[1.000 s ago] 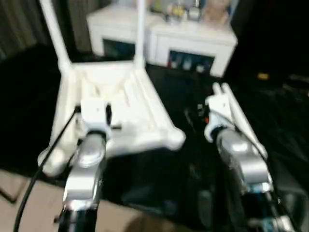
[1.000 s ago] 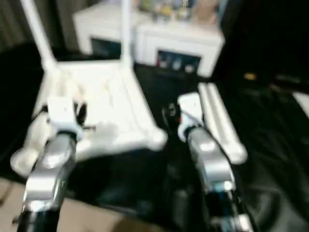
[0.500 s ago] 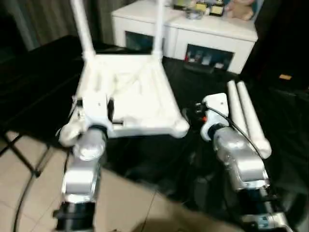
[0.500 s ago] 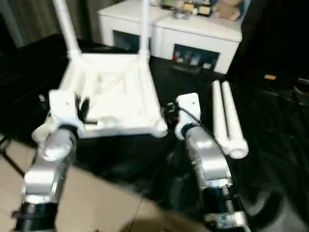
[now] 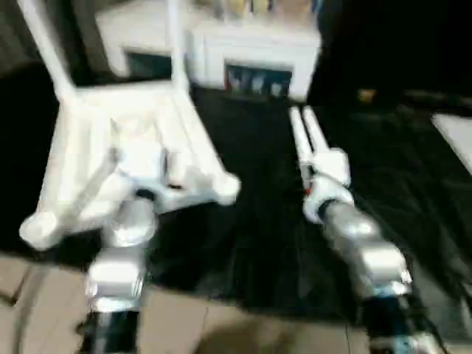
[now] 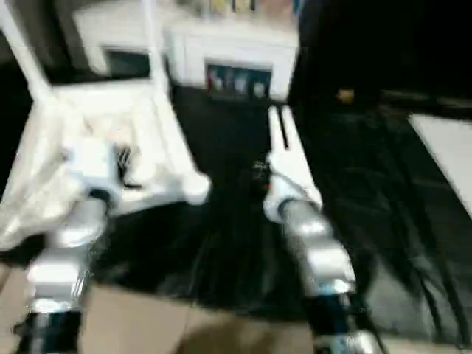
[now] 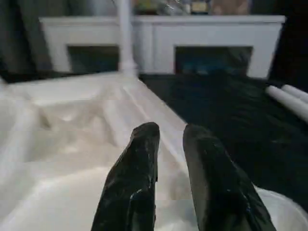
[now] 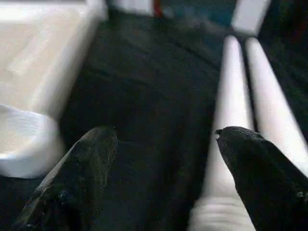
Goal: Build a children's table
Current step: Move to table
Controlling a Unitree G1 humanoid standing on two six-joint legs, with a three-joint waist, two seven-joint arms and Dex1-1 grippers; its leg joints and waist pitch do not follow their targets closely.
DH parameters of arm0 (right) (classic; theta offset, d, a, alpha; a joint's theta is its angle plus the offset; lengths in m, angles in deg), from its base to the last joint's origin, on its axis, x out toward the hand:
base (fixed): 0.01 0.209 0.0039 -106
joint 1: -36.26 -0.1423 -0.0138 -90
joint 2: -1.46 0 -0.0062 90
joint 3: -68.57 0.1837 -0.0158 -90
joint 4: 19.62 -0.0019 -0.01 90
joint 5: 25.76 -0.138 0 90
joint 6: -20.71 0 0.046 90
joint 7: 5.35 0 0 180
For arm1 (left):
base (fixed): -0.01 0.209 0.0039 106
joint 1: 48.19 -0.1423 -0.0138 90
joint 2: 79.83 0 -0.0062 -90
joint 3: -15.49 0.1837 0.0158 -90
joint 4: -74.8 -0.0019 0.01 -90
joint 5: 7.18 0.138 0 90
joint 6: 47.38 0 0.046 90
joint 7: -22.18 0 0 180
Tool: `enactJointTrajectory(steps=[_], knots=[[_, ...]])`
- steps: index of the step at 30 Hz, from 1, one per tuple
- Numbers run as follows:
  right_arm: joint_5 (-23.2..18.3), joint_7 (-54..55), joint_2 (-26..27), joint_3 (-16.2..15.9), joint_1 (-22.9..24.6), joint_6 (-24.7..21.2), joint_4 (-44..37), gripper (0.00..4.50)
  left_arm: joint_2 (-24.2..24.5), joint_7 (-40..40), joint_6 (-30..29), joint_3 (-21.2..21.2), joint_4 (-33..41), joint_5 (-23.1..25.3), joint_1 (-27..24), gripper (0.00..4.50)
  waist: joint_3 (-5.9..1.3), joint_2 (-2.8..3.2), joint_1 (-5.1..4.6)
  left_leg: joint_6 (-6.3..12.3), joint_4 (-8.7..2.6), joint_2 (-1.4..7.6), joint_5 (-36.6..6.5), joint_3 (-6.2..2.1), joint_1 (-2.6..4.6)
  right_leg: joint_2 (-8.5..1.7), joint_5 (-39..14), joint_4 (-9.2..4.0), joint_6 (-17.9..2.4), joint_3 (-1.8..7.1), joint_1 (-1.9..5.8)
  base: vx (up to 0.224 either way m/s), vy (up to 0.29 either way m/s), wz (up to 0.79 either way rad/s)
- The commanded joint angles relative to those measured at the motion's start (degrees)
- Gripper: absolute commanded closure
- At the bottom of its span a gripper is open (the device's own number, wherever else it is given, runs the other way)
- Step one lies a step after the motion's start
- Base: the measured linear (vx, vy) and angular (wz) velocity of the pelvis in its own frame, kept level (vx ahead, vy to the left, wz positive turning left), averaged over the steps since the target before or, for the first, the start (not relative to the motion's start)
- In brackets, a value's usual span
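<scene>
Tabletop (image 5: 133,140), white plastic, lies underside up on a black sheet (image 5: 258,221) at the left of the scene; its ribbed recesses are blurred in the head views and hard to trace. Two legs (image 5: 175,44) stand upright in the far corner sockets, both cut off by the upper edge of the head views. The near right corner socket (image 5: 225,188) stands empty; the near left corner is in view to the left of the left forearm. Two loose legs (image 8: 240,110), white tubes, lie side by side and touching on the sheet to the right of the top, their near ends hidden under the right wrist. Left gripper (image 7: 168,134) hovers over the top's underside, black fingers (image 7: 139,163) drawn close with a narrow gap, pinching nothing. Right gripper (image 8: 166,139) hangs above the sheet with fingers (image 8: 84,168) spread wide, one finger over the nearer loose leg; whether it touches cannot be told. White cabinet (image 5: 221,51) stands behind, its shelf contents too blurred to identify.
</scene>
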Motion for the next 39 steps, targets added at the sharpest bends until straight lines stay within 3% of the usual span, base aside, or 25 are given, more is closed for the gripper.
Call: enactJointTrajectory(steps=[1, 2, 4, 5, 6, 7, 8, 10, 11, 12, 14, 16, 20, 24, 26, 28, 29, 30, 31, 32, 33, 34, 35, 37, 39], knots=[[0.3, -0.5, 0.7, -1.9, -1.6, 0.4, -0.2, 0.69, 1.2, -0.3, -0.2, -1.6, 0.8, 0.0, -0.3, 3.36, -3.94, -0.64, 2.13, 3.43, -2.64, -1.32, 14.7, -0.63, -5.79, -6.69, 18.6, -9.47, 9.8, 6.66, 7.41, 0.217, -0.119, 0.10], [0.4, -0.6, 0.6, -2.0, -1.7, 0.5, -0.2, 0.69, 1.1, -0.4, -0.2, -1.6, 0.8, -0.1, -0.3, 3.36, -3.87, 1.13, 2.57, 5.14, -6.74, -0.20, 21.0, -0.84, -6.42, -5.34, 27.0, -9.92, 8.9, 3.10, 7.91, 0.217, -0.119, 0.10], [0.5, -1.5, 0.0, -2.6, -2.9, 0.5, 0.0, 0.69, 1.3, -0.9, -0.6, -1.8, 1.1, 0.0, -0.8, 3.36, -5.05, 5.91, 1.30, 11.18, -12.49, 6.72, 18.9, -4.63, 0.21, -2.97, 17.4, -8.52, 13.3, -2.23, 5.51, 0.233, -0.035, -0.10], [0.4, -1.9, -0.2, -2.7, -3.2, 0.3, -0.1, 0.69, 1.3, -1.0, -0.5, -1.8, 1.2, 0.1, -0.9, 3.36, -5.59, 6.49, -2.15, 27.89, -13.97, 12.85, 21.3, -13.07, 6.96, -0.58, -1.6, 3.29, 10.8, -2.48, -3.58, 0.241, -0.006, -0.17], [-0.1, -2.7, -0.4, -2.7, -3.5, -0.1, -0.4, 0.69, 1.2, -0.6, 0.1, -2.0, 1.3, -0.3, -1.1, 3.36, -6.06, 5.72, -1.91, 32.10, -12.98, 12.36, 27.6, -13.47, 7.92, -0.83, -4.3, 4.00, 9.1, -1.25, -5.28, 0.226, 0.023, -0.30], [-1.2, -3.7, -0.4, -2.4, -3.7, -0.7, -0.8, 0.69, 1.4, -0.1, 0.0, -2.0, 1.5, -0.5, -1.1, 3.36, -5.66, 4.40, -1.50, 30.62, -11.59, 10.59, 37.9, -10.84, 6.11, -1.51, 2.2, 4.01, 9.7, 1.08, -7.11, 0.161, 0.015, -0.17], [-3.5, -5.9, -0.7, -1.8, -4.9, -3.7, -1.5, 0.43, 2.5, 0.8, -0.5, -1.6, 1.7, 0.1, -1.5, 3.32, -5.53, 3.98, -0.89, 25.31, -11.06, 7.14, 52.4, -6.90, 3.19, -0.49, 12.3, 2.36, 11.1, 1.32, -6.27, 0.161, 0.015, -0.17], [-3.6, -6.0, -0.7, -1.7, -5.0, -4.1, -1.4, 0.36, 2.7, 0.9, -0.6, -1.5, 1.6, 0.2, -1.5, 3.32, -5.63, 2.80, -0.53, 21.27, -9.96, 5.16, 61.1, -4.78, 2.00, -1.29, 22.8, -1.92, 10.2, 2.88, -6.07, 0.011, 0.017, 0.00], [-3.7, -6.0, -0.6, -1.4, -6.1, -5.3, -0.8, 0.23, 3.5, 1.4, -0.9, -1.3, 1.6, 0.4, -1.7, 3.32, -5.12, -0.85, -0.91, 12.39, -8.18, -0.96, 35.3, -0.65, -2.99, -6.41, 35.6, -8.09, 8.1, 5.78, -4.13, -0.062, 0.017, 0.03], [-3.6, -5.9, -0.6, -1.3, -6.4, -5.3, -0.5, 0.10, 3.8, 1.7, -1.0, -1.2, 1.5, 0.5, -1.8, 3.32, -5.02, -0.25, -0.37, 9.82, -8.74, 0.51, 25.2, -1.19, -3.41, -9.21, 36.3, -8.04, 6.2, 6.53, -3.07, -0.097, -0.030, 0.05], [-1.7, -4.7, -0.9, -1.8, -10.7, -6.8, 4.9, 0.10, 6.3, 3.8, -0.8, -0.7, 1.6, 1.0, -2.3, 3.32, -5.23, 0.25, -0.85, 3.58, -11.66, 2.62, 12.7, -1.26, -2.67, -7.85, 31.7, -8.18, 0.8, 4.41, -1.98, -0.047, -0.081, 0.02], [-0.7, -3.9, -1.4, -2.2, -12.7, -7.6, 7.6, 0.10, 7.1, 4.8, -1.1, -0.9, 1.5, 0.8, -2.4, 3.32, -4.14, 1.53, -2.25, -1.98, -14.39, 4.42, -2.4, -1.12, -1.77, -5.59, 5.1, -9.41, -5.6, 2.70, -2.51, -0.081, -0.036, -0.06], [-1.2, -2.6, -1.8, -0.2, -18.3, -8.5, 15.1, 0.10, 10.8, 9.5, -2.0, 0.4, 1.8, 0.5, -2.5, 3.32, -2.39, 2.04, -4.06, -9.75, -15.28, 5.50, -29.0, -1.34, 0.65, -5.29, -22.9, -12.46, -1.4, 1.27, -4.74, -0.093, -0.016, 0.00], [-0.2, -1.4, -2.3, 0.8, -24.3, -6.7, 25.7, 0.00, 13.8, 17.1, -5.5, 1.1, 4.0, -4.7, -2.0, 2.98, -2.07, 2.71, -4.22, -10.67, -15.60, 5.73, -34.1, -1.69, 1.24, -5.38, -25.8, -13.22, -0.1, -0.20, -4.59, -0.103, 0.005, -0.04], [0.9, -0.4, -2.5, 0.8, -28.5, -4.7, 34.0, 0.00, 16.3, 22.7, -9.4, 2.3, 7.1, -8.7, -1.9, 2.95, -2.08, 3.03, -3.78, -10.99, -19.95, 7.09, -38.1, -1.02, -1.60, -4.02, -13.8, -7.54, -1.8, -0.69, -1.71, -0.087, 0.009, -0.06], [0.7, -1.6, -2.7, 0.7, -30.5, -3.3, 38.1, 0.00, 19.0, 27.1, -11.5, 4.4, 9.8, -10.0, -2.6, 2.71, -1.57, 2.59, -2.40, -10.41, -22.65, 7.07, -39.9, 1.77, -3.33, -2.55, -14.8, -3.21, -1.9, -0.63, -1.70, -0.103, -0.046, 0.04], [0.6, -1.8, -2.8, 0.7, -31.6, -3.6, 39.9, 0.00, 20.2, 28.9, -12.2, 5.2, 11.3, -10.8, -2.9, 2.60, -1.96, 0.71, -1.07, -8.88, -21.12, 6.28, -32.8, 4.64, -2.57, -2.84, -23.7, -3.68, -0.6, 1.36, -2.93, -0.120, -0.075, 0.11], [0.7, -1.8, -2.8, 0.6, -32.3, -3.9, 41.0, 0.00, 20.8, 29.9, -12.6, 5.6, 12.2, -11.2, -3.1, 2.56, -1.90, -1.14, -1.78, -8.72, -13.31, 4.30, -25.8, 4.77, 1.93, -4.72, -38.0, -11.59, 2.1, 2.03, -8.15, -0.010, -0.136, 0.21], [0.4, -2.3, -2.8, 0.8, -33.3, -4.2, 42.8, 0.00, 21.6, 31.2, -13.3, 5.9, 13.3, -12.1, -3.3, 2.56, -1.26, -2.53, -2.93, -5.48, -0.39, 1.46, -2.9, 1.60, 5.38, -9.78, -59.4, -20.12, 3.9, 4.47, -13.91, 0.068, -0.089, -0.01], [-0.2, -3.1, -2.6, 1.2, -34.0, -4.4, 44.3, 0.00, 22.5, 32.6, -13.4, 6.5, 14.4, -12.4, -3.5, 2.51, -2.12, -1.72, -1.94, -3.86, -4.69, 1.44, 1.5, -0.94, -2.91, -11.87, -47.4, -14.73, 3.4, 7.22, -2.18, 0.068, -0.089, -0.01], [-1.4, -4.9, -2.3, 2.4, -35.1, -4.4, 47.3, 0.00, 23.7, 34.3, -14.0, 7.2, 16.0, -13.1, -3.7, 2.39, -1.83, -1.29, -1.46, -4.85, -7.72, 3.40, 1.2, -0.94, -2.44, -11.22, -41.2, -13.16, 2.1, 4.56, -2.23, 0.000, 0.000, 0.00], [-1.4, -4.9, -2.3, 2.4, -35.1, -4.4, 47.3, 0.00, 23.7, 34.3, -14.0, 7.2, 16.0, -13.1, -3.7, 2.25, -2.54, 1.29, -1.33, -6.21, -11.49, 5.13, -8.1, -0.30, 2.84, -6.93, -22.4, -11.72, -3.0, 1.77, -4.84, -0.063, -0.013, 0.13], [-1.5, -5.5, -2.3, 2.5, -35.5, -4.4, 48.6, 0.00, 24.1, 34.9, -14.4, 7.5, 16.5, -13.4, -3.6, 2.17, -2.57, 2.28, -3.41, -7.25, -15.13, 7.21, -16.0, -1.07, 2.05, -3.23, -2.9, -8.65, -6.2, 0.37, -4.15, -0.063, -0.013, 0.13], [-2.2, -5.8, -2.1, 3.7, -36.1, -4.1, 51.1, 0.00, 24.1, 35.1, -14.8, 7.7, 17.0, -13.5, -3.3, 2.13, -1.42, 2.03, -4.04, -6.12, -16.49, 7.68, -26.2, -0.14, 2.31, -3.41, -1.8, -9.58, -7.2, -0.57, -3.70, -0.089, 0.001, 0.11], [-1.7, -5.1, -2.3, 3.6, -36.4, -3.3, 52.2, 0.00, 23.7, 34.7, -14.9, 7.7, 17.2, -13.7, -3.0, 2.06, -0.21, 1.49, -4.27, -5.72, -15.65, 6.47, -32.3, 1.14, 4.39, -3.21, -19.2, -12.93, -2.6, -2.64, -5.21, -0.075, -0.011, 0.06]])
